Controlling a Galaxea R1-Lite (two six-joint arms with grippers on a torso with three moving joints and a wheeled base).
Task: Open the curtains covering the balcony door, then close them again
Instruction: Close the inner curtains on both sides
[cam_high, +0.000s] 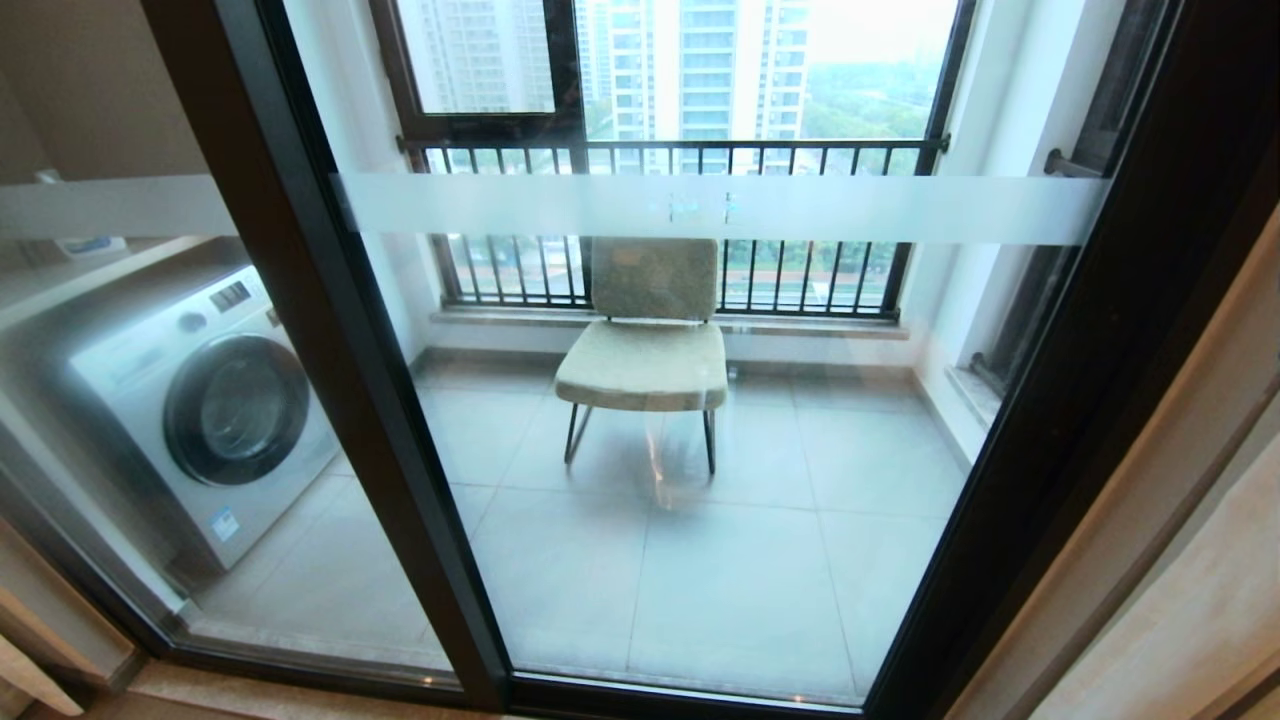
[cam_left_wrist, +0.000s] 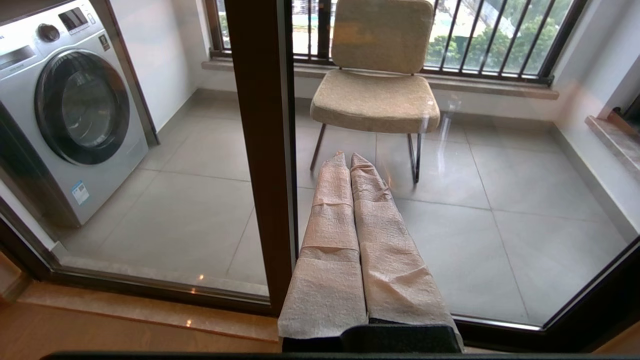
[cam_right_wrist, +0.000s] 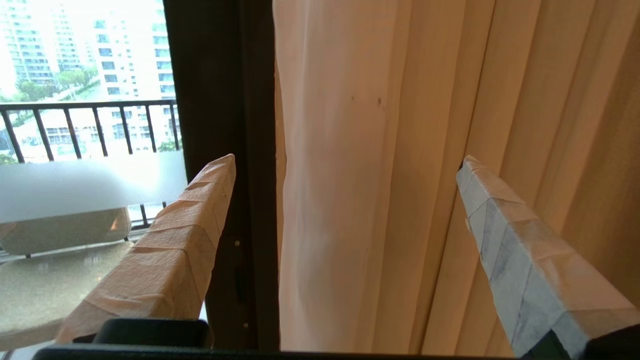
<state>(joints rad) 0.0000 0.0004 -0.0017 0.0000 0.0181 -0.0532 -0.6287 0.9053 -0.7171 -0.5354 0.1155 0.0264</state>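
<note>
Right pincer (cam_right_wrist: 345, 165) wide open, empty, facing curtains (cam_right_wrist: 400, 175); left pincer (cam_left_wrist: 350, 160) closed, empty.

Head and left wrist views face the chair (cam_high: 645, 340) (cam_left_wrist: 376, 87) through glass; right wrist view sits near the curtains (cam_right_wrist: 450, 150).

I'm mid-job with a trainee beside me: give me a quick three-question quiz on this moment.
1. True or false: the curtains cover the balcony door glass.
2. Which gripper has its fingers spread: A left gripper, B right gripper?
3. Fill in: behind the glass stand a chair and a ____.

Key: 1 false, they are bunched beside the frame; 2 B; 3 washing machine.
</note>
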